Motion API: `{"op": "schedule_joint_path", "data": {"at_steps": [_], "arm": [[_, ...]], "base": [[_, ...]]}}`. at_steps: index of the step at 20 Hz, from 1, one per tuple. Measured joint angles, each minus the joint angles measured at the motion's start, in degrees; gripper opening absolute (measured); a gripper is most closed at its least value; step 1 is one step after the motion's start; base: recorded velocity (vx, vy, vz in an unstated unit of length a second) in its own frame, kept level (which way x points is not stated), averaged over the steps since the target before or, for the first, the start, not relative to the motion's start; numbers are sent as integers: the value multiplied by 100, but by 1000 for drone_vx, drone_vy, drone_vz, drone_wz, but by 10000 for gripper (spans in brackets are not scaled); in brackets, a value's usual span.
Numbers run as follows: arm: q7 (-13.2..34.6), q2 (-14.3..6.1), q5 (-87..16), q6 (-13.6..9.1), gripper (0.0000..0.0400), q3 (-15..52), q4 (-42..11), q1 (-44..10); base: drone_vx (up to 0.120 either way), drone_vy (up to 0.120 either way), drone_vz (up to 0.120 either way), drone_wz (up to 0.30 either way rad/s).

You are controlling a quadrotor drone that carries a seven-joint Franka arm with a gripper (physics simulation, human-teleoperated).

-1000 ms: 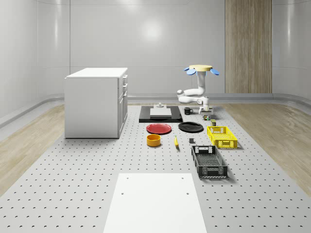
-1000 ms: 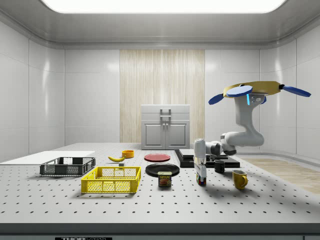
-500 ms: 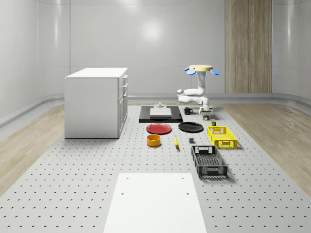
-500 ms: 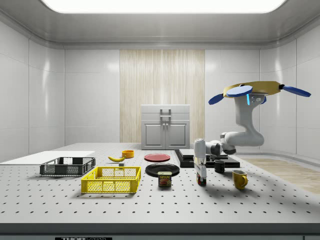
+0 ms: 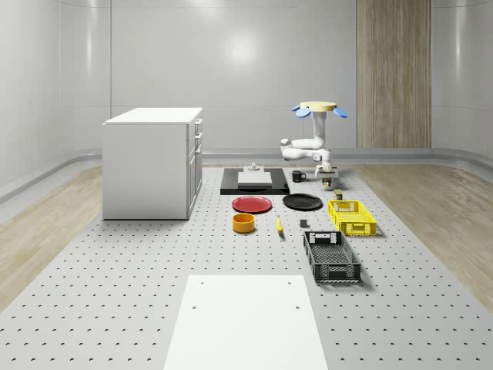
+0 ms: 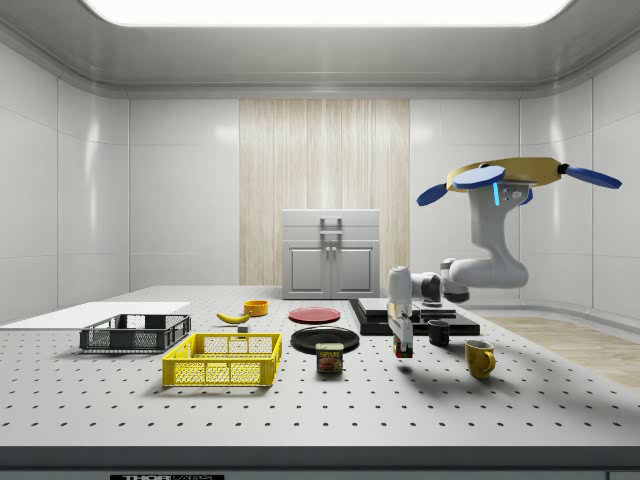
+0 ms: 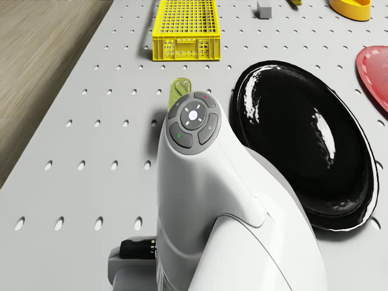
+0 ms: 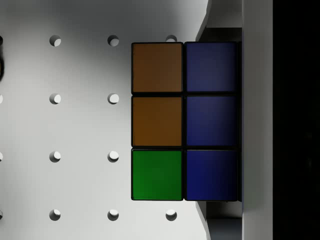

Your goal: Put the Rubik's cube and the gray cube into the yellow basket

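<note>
My gripper (image 6: 403,343) is shut on the Rubik's cube (image 6: 404,350) and holds it a little above the table, beside the meat can (image 6: 330,358). The wrist view has the Rubik's cube (image 8: 182,121) close up, with orange, green and blue tiles and the perforated table behind it. The drone (image 6: 510,178) hovers over the far right part of the table in the whole-scene view. The yellow basket (image 5: 352,216) stands nearer the camera than the gripper (image 5: 327,182). The small gray cube (image 5: 303,224) lies on the table to the basket's left. In the drone view the yellow basket (image 7: 183,27) and gray cube (image 7: 264,9) lie beyond the arm.
A black plate (image 7: 303,139) lies next to the arm, with a red plate (image 5: 253,203) and an orange bowl (image 5: 243,223) further left. A yellow mug (image 6: 479,358), a dark mug (image 6: 439,332), a banana (image 5: 279,225), a black basket (image 5: 331,257) and a white cabinet (image 5: 152,162) also stand on the table.
The gripper has risen with the Rubik's cube, which now hangs off the table. The drone and arm have shifted slightly.
</note>
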Motion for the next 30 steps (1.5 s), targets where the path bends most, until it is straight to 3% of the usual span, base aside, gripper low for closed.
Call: {"op": "schedule_joint_path", "data": {"at_steps": [13,30], "arm": [[83,-246,496,88,325,441,-28,-76],[119,-564,650,373,325,496,-22,-113]], "base": [[12,0,117,0],[120,94,0,0]]}}
